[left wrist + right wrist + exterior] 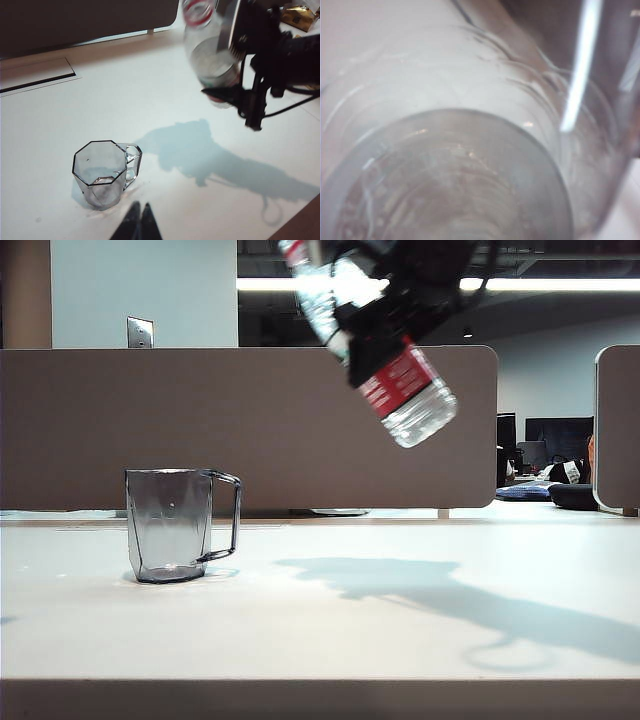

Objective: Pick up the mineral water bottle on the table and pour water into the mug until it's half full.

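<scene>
My right tool (385, 325) is clamped around the middle of the bottle (410, 390) and holds it high in the air, above the tabletop (400, 640) and right of the mug (170, 525). The bottle is tilted, its neck with the red ring up and toward the mug's side, its base lower and away from it. My right wrist view is filled by the bottle's clear ribbed wall (470, 125), very close and blurred. The mug stands upright on the tabletop, handle toward the bottle's side; I cannot tell whether there is water in it. My left tool (137, 222) is high above the tabletop, its two dark fingertips close together with nothing between them. The bottle and right tool cast a shadow (400, 580) on the tabletop.
</scene>
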